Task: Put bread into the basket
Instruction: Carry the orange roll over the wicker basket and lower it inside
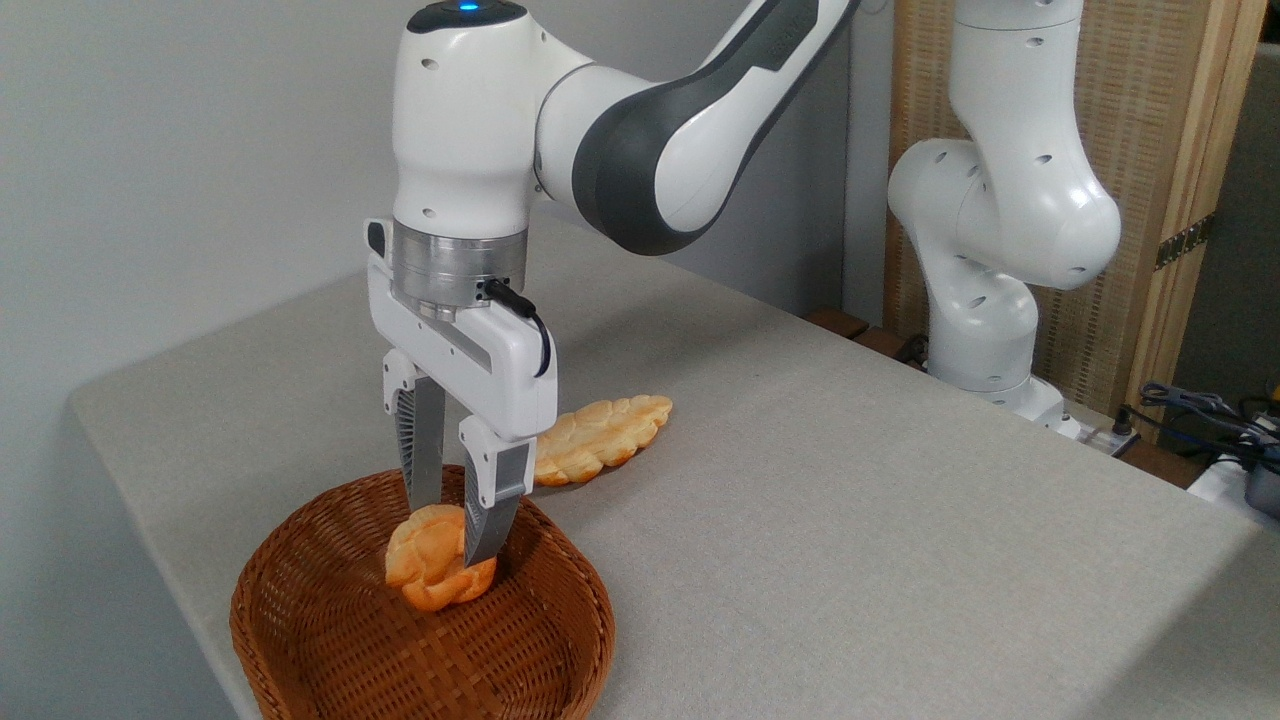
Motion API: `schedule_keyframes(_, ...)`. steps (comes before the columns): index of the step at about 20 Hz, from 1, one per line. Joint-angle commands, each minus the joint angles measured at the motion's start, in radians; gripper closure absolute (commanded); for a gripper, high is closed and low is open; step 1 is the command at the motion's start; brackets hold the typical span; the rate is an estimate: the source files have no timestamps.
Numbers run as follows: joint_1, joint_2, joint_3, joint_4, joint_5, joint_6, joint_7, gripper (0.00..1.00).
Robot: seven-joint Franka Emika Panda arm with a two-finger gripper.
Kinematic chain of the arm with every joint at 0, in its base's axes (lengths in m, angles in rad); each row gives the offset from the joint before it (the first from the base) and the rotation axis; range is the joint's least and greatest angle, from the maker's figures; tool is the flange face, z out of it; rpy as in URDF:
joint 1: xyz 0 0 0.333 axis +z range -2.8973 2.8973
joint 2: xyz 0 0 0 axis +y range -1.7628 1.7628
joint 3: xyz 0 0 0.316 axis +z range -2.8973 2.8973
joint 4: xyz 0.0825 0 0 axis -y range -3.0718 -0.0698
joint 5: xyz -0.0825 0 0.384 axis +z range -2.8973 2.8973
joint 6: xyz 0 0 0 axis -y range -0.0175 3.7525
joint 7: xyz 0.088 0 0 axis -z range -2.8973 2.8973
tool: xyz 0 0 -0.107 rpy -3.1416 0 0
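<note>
The bread (pixel 432 572), a small orange-golden knotted bun, sits between the two fingers of my gripper (pixel 450 535), inside the rim of the reddish-brown wicker basket (pixel 330 640). The gripper points straight down and is opening around the bun's upper part. The bun is low over the basket's floor; whether it touches the weave I cannot tell. The basket stands at the table's near left corner.
A longer, paler braided loaf (pixel 598 438) lies on the grey table (pixel 850 520) just behind the basket, partly hidden by the gripper. The arm's base (pixel 985 330) stands at the table's far right edge, with cables (pixel 1200 410) beyond it.
</note>
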Motion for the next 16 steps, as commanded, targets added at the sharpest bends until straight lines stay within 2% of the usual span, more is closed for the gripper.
schedule_keyframes(1, -0.005, -0.011, 0.008, 0.008, -0.01, 0.0, -0.015, 0.0)
schedule_keyframes(4, -0.004, -0.053, 0.014, 0.01, -0.011, -0.038, -0.018, 0.0)
schedule_keyframes(9, -0.001, -0.123, 0.026, 0.01, -0.02, -0.179, -0.026, 0.0)
schedule_keyframes(16, -0.002, -0.159, 0.042, 0.01, -0.02, -0.334, -0.033, 0.0)
